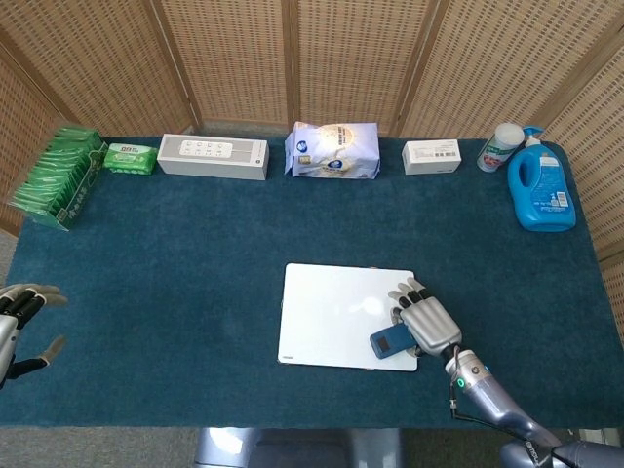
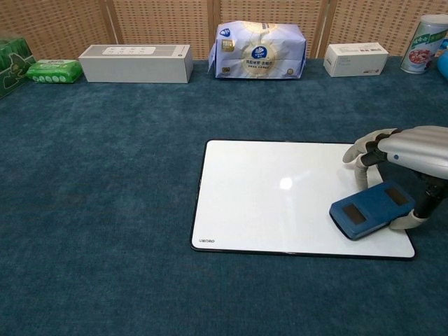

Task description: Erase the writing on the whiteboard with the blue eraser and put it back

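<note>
Right hand (image 2: 409,150) holding blue eraser (image 2: 369,210), whiteboard (image 2: 273,199) lettering too small

Silver-grey right hand (image 1: 427,324), metallic forearm

Both views are brightly and evenly lit from above. A small round glare spot is seen near the middle of the whiteboard (image 2: 280,203) in the chest view, and a fainter sheen in the head view. Shadows are soft and short. Focus is sharp throughout; slight bending is noticed at the counter (image 1: 195,253) edges.
</note>
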